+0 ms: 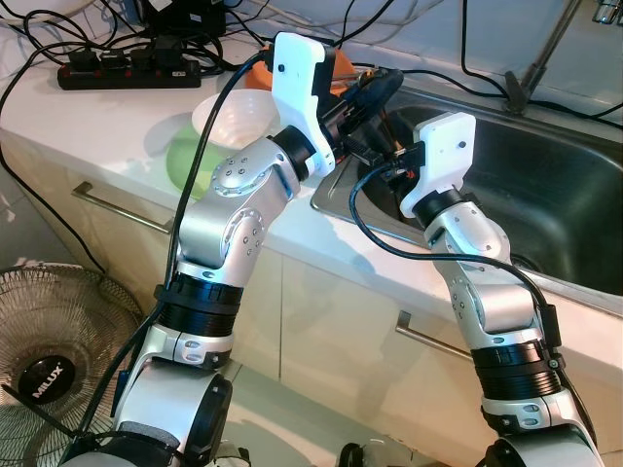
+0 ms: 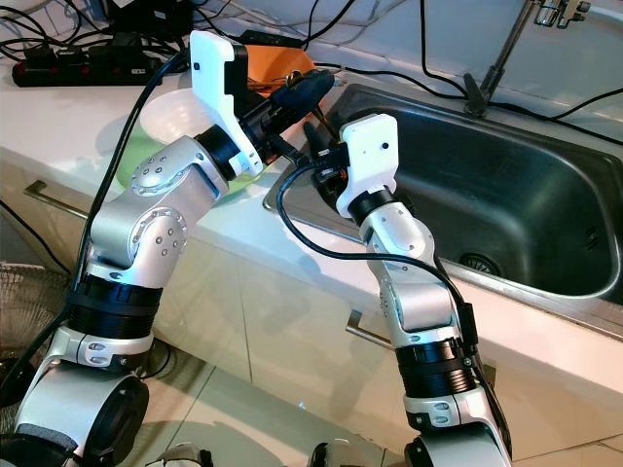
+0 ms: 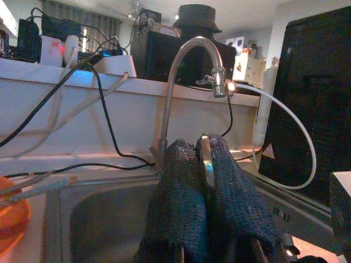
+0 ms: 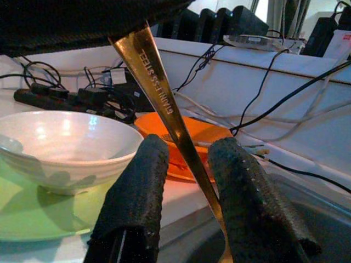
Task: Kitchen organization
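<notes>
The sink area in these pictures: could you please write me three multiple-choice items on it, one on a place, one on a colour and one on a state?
1. Where does the white bowl sit?
A. on the green plate
B. in the sink
C. on the floor

2. What colour is the dish behind the bowl?
A. blue
B. orange
C. black

3. How is the steel utensil held?
A. lying loose in the sink
B. resting in the bowl
C. clamped in the left gripper

Answers: 1 A, the bowl rests on the plate on the counter; 2 B, it shows orange; 3 C, the left fingers are shut on it, its handle passing between the open fingers of the right gripper.
</notes>
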